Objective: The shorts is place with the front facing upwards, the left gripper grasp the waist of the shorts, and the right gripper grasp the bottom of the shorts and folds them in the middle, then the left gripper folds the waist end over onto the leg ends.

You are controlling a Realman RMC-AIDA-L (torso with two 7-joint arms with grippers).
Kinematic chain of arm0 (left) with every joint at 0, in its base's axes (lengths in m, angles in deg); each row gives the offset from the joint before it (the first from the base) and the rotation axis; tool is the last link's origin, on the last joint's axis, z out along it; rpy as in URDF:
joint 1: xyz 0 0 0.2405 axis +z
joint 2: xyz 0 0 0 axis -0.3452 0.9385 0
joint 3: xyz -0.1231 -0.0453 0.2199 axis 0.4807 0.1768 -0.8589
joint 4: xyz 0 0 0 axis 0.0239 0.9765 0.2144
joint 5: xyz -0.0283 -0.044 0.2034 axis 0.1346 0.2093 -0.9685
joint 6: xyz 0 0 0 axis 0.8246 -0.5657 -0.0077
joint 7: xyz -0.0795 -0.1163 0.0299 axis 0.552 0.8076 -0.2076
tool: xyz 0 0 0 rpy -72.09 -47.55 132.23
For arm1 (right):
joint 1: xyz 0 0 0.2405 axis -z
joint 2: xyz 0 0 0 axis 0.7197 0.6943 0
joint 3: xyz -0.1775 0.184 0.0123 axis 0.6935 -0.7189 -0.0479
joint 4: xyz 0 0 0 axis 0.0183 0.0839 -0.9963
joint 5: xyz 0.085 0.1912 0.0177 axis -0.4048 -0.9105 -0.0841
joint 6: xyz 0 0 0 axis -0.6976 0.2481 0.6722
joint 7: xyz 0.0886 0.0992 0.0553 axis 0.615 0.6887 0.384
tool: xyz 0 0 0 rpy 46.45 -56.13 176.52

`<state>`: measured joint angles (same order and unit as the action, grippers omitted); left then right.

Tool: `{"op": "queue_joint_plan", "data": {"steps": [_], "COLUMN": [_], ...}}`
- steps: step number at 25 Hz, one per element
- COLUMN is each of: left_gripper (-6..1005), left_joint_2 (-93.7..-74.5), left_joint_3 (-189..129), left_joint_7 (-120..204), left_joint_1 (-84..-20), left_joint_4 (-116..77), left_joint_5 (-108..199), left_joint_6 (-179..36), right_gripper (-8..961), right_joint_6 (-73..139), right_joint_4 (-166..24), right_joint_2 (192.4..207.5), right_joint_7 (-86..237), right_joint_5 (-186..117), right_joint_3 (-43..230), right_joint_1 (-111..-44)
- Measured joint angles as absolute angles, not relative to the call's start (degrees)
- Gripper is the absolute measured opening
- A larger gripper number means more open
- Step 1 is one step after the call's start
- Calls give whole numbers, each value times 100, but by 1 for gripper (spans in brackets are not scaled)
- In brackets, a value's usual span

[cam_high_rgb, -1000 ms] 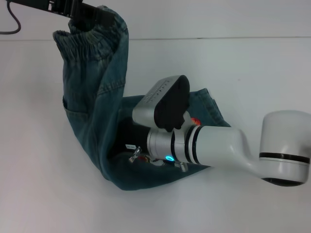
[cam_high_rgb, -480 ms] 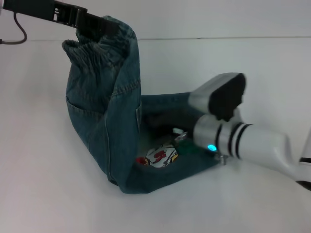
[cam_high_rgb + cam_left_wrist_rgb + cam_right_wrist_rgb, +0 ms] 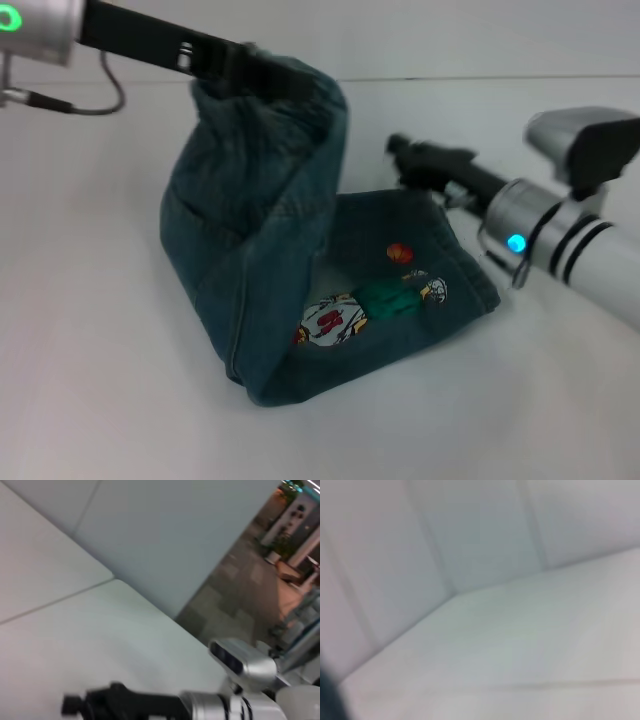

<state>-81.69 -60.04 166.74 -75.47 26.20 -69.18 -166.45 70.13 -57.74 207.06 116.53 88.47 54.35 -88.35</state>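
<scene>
The blue-green denim shorts (image 3: pixel 250 240) stand bent in the middle of the white table. Their waist (image 3: pixel 315 95) is held up in the air by my left gripper (image 3: pixel 272 78), which is shut on it at the upper left. The lower half lies flat, with the cartoon embroidery (image 3: pixel 345 315) and orange ball (image 3: pixel 399 253) facing up and the leg ends (image 3: pixel 460 270) pointing right. My right gripper (image 3: pixel 400 148) hovers beyond the leg ends, apart from the cloth, and shows again in the left wrist view (image 3: pixel 95 705). The right wrist view shows the white table against the pale wall, and a bit of the shorts at the lower left.
The white table (image 3: pixel 100 380) stretches all around the shorts. A grey cable (image 3: pixel 85 108) loops below the left arm at the far left. The table's back edge (image 3: pixel 480 78) meets a pale wall. The right arm's silver wrist (image 3: pixel 560 230) reaches in from the right.
The left gripper has carried the waist a little to the right. The right gripper has pulled off the shorts, back and to the right, uncovering the embroidery.
</scene>
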Motion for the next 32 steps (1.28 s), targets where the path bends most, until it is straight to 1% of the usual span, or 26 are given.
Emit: {"op": "queue_joint_plan", "data": {"steps": [4, 5, 6, 7, 8, 13, 17, 20, 25, 32], "left_gripper": [84, 84, 84, 85, 85, 88, 89, 91, 93, 232], "left_joint_2": [-8414, -8414, -8502, -8671, -8690, -9040, -9236, -9307, -9331, -9328], "left_joint_3": [-6269, -6269, -6401, -6696, -6733, -7422, -7819, -8193, -8775, -8933], "left_joint_7": [16673, 16673, 16673, 16672, 16673, 16660, 16595, 16590, 16627, 16624], "left_joint_1": [-7593, -7593, -7604, -7613, -7613, -7593, -7674, -7724, -7741, -7668], "left_joint_4": [2614, 2614, 2611, 2609, 2609, 2597, 2433, 2263, 1930, 1901], "left_joint_5": [-6872, -6872, -6871, -6870, -6871, -6871, -6867, -6850, -6659, -6646], "left_joint_6": [-16510, -16510, -16407, -16136, -16104, -15350, -15070, -14835, -14179, -13907], "right_gripper": [23, 23, 23, 23, 23, 24, 25, 25, 26, 27], "right_joint_6": [7301, 7395, 7459, 7533, 7594, 7858, 7928, 7965, 8015, 8017], "right_joint_4": [-6086, -6200, -6287, -6379, -6450, -6639, -6660, -6661, -6655, -6631], "right_joint_2": [20685, 20678, 20665, 20649, 20634, 20578, 20554, 20549, 20553, 20586], "right_joint_7": [11667, 11682, 11708, 11739, 11784, 11983, 12018, 12019, 12021, 12021], "right_joint_5": [8849, 8850, 8850, 8850, 8851, 8846, 8844, 8844, 8847, 8879], "right_joint_3": [4677, 4439, 4259, 4077, 3953, 3472, 3283, 3251, 3263, 3291], "right_joint_1": [-8792, -8776, -8763, -8751, -8743, -8622, -8529, -8478, -8453, -8429]}}
